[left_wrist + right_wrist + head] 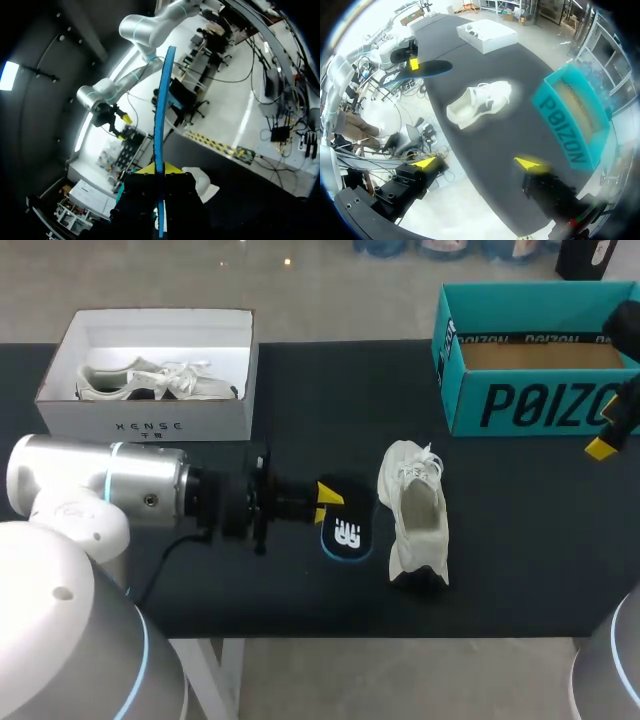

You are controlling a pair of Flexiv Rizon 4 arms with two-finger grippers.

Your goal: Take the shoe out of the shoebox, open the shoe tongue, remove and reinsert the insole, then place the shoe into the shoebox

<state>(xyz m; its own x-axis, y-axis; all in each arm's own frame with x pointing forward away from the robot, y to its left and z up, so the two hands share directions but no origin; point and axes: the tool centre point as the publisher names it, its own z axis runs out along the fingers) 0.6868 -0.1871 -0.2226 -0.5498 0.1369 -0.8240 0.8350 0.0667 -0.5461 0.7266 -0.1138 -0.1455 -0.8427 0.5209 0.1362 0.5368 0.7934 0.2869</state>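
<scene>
1. Our left gripper (325, 503) is clenched on the insole's side edge, near the middle of its length. In the left wrist view the insole stands edge-on between the 2 fingers, its blue rim running straight out ahead.
2. The insole is held well above the black table (300, 390), just beside the white sneaker (414, 525). It does not touch the surface.
3. The sneaker rests on the table between the 2 boxes, its mouth gaping upward and its laces bunched at the far end.
4. Our right gripper (477, 165) is released, fingers spread wide with nothing between them. It hangs at the table's right side near the teal shoebox (530, 405).
5. The teal shoebox shows only its bare brown floor. The white shoebox (150, 425) at the far left holds a second sneaker (150, 382).
6. We judge the insole out and reinsertion the step in hand.
7. The insole looks thin, light and fairly stiff. Pinched near the middle, its free ends may drag on the lining, so we would feed it toe-first.
8. The sneaker looks soft and light and may skid when pushed. The right gripper could steady it at the heel collar, the firmest edge.
</scene>
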